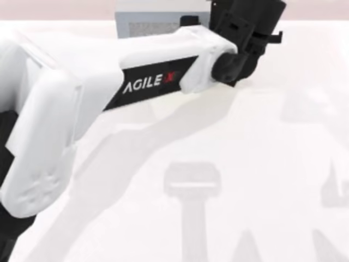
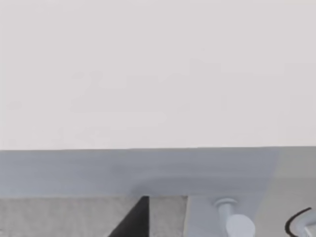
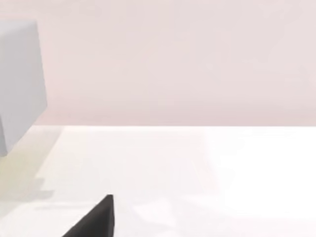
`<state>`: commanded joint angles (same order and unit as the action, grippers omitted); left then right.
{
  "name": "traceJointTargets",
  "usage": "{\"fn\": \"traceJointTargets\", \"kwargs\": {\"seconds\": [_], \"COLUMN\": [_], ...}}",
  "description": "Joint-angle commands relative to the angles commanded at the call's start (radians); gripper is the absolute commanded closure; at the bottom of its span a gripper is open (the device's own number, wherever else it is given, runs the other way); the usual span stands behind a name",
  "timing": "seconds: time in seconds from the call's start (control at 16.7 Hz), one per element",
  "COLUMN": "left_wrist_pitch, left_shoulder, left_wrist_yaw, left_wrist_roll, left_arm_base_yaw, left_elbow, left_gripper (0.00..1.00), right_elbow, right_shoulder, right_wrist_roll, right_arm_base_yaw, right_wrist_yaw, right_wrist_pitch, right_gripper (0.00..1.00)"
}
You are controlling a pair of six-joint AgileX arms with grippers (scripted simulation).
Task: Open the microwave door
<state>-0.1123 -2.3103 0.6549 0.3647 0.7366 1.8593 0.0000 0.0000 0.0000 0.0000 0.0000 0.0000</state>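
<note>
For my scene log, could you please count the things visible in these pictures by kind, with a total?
Microwave, at the table's far edge: 1
Round knob, seen in the left wrist view: 1
Arms: 1, the left arm reaching to the microwave, its left gripper beside it
Table: 1
Total: 4
</note>
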Motion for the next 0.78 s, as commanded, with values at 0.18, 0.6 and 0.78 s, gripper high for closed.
{"fn": "traceJointTargets", "kwargs": {"seconds": [0.18, 0.6, 0.78], "left_wrist_pitch": [0.000, 0.000, 0.000], "left_shoulder": [0.000, 0.000, 0.000], "left_wrist_yaw": [0.000, 0.000, 0.000], "left_wrist_roll": [0.000, 0.000, 0.000], "left_arm_base_yaw": [0.000, 0.000, 0.000], "left_elbow": [0.000, 0.000, 0.000], "left_gripper": [0.83, 1.00, 1.00], "right_elbow": [0.000, 0.000, 0.000], "right_shoulder": [0.000, 0.000, 0.000], "right_wrist_roll": [0.000, 0.000, 0.000], "right_arm_base_yaw": [0.000, 0.000, 0.000], "right_wrist_yaw": [0.000, 0.000, 0.000], "right_wrist_pitch": [0.000, 0.000, 0.000], "right_gripper": [0.00, 0.00, 0.00]}}
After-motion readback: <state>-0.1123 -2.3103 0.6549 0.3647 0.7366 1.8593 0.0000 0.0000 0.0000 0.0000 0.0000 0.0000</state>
